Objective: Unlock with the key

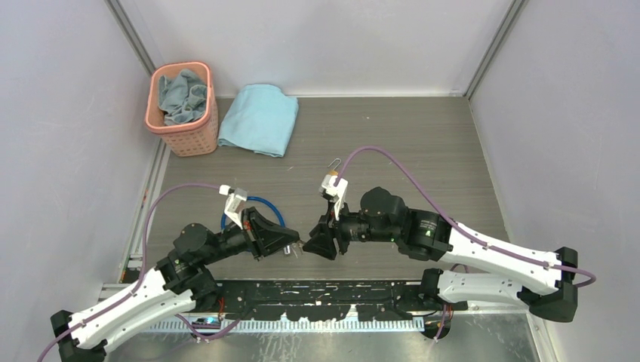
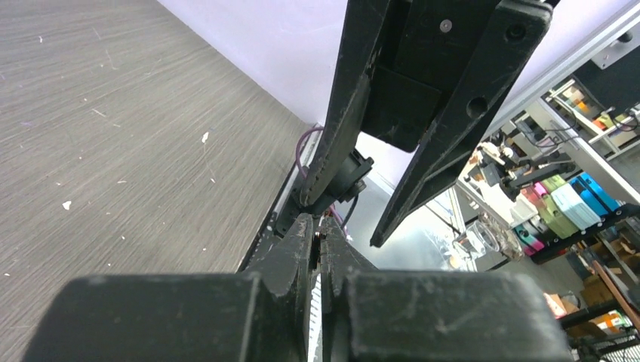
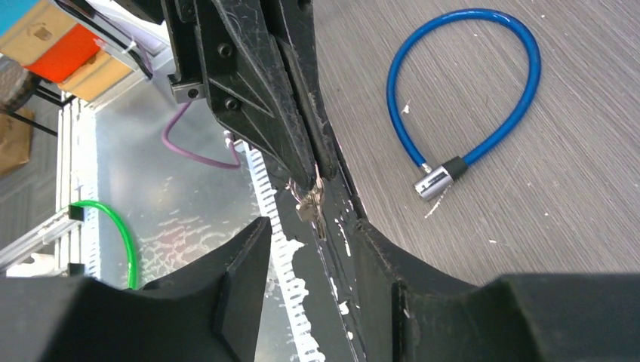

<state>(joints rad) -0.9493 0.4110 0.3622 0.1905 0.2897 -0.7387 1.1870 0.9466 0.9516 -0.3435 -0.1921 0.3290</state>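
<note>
My left gripper (image 1: 296, 243) is shut on a tiny silvery-grey metal piece, which looks like the key (image 3: 309, 205), and holds it at its fingertips above the table's near edge. In the left wrist view the pinched fingertips (image 2: 306, 226) hide nearly all of it. My right gripper (image 1: 314, 240) faces the left one, open and empty. Its two jaws stand either side of the key in the right wrist view (image 3: 309, 226). The blue cable (image 3: 521, 90) lies looped on the table behind the left arm (image 1: 260, 202), with its silver end (image 3: 434, 181) closed. The brass padlock does not show clearly.
A pink basket (image 1: 198, 136) holding cloth stands at the back left, with a folded light-blue towel (image 1: 260, 117) beside it. A black mounting rail (image 1: 324, 290) runs along the near edge under both grippers. Walls close off the left, back and right.
</note>
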